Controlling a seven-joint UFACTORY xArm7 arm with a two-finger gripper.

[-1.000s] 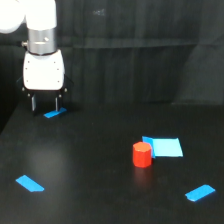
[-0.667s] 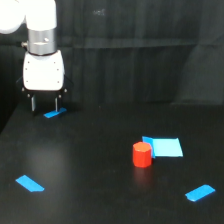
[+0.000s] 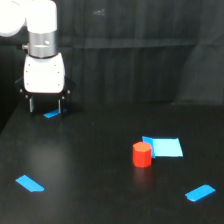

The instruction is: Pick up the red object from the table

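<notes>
The gripper (image 3: 46, 105) was seen at the exterior view's left, far back on the table (image 3: 100, 185), with its two dark fingers pointing down and spread apart, and nothing was held between them. A short blue tape strip (image 3: 51, 114) lay just below the fingertips. The red object (image 3: 142, 154) stood upright well apart from the gripper, toward the exterior view's right and nearer to the camera, touching or just beside the corner of the blue rectangle (image 3: 166, 147).

No step of the grasp was yet done, so several risks were judged possible. If the descent were made off centre, one finger could strike the top of the small cylinder and tip it, after which it could roll away. If the jaws were closed too high, the object could slip out during the lift. The blue rectangle could also be mistaken for the target.
</notes>
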